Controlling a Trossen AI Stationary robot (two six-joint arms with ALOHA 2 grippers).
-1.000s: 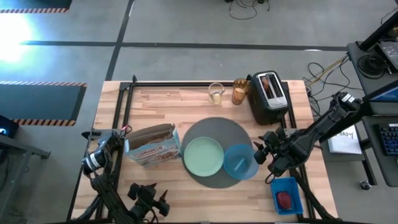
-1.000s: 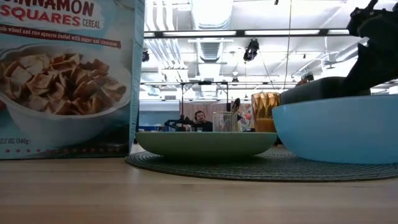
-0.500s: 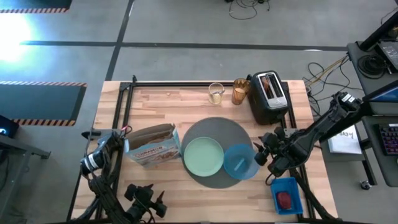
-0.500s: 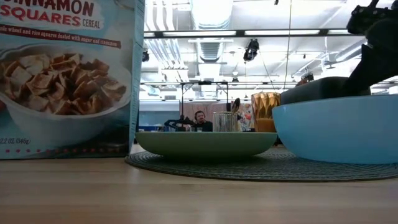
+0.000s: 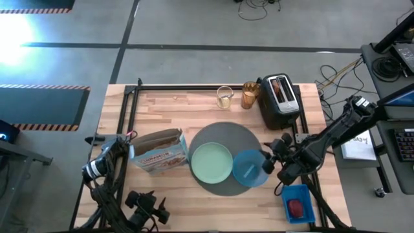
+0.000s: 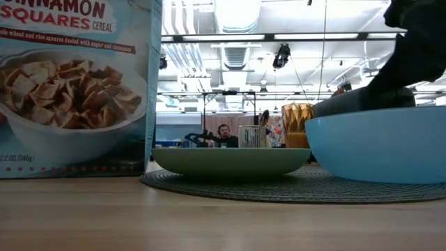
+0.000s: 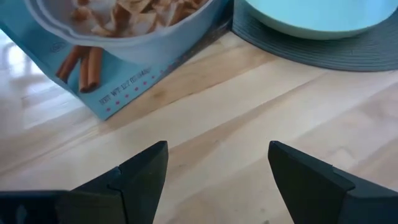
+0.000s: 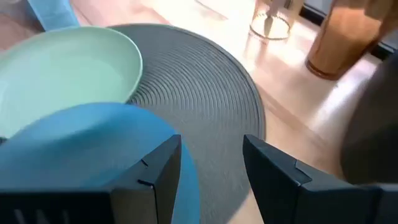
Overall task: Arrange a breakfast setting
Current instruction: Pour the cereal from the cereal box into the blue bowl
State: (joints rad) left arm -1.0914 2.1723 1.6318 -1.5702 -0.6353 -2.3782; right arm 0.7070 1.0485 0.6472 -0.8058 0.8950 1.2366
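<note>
Wooden worktop (image 5: 194,103) is set with a blue bowl (image 5: 249,169); right gripper (image 5: 270,163) fingers are parted beside it, empty; left gripper (image 5: 143,208) fingers are spread wide.

Open wood front-centre; cereal box (image 5: 158,151) left, mat (image 5: 223,133) w/ plate (image 5: 211,162) + bowl (image 5: 249,168) mid, toaster (image 5: 279,100) back-right.

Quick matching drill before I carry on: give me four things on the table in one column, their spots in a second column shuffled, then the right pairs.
1. pale green plate
2. blue bowl
3. toaster
4. cereal box

A. on the mat's right edge, by the right pincer
B. far right corner of the table
C. left part of the round dark-grey mat
D. on bare wood, left of the mat

Pairs: 1-C, 2-A, 3-B, 4-D
</note>
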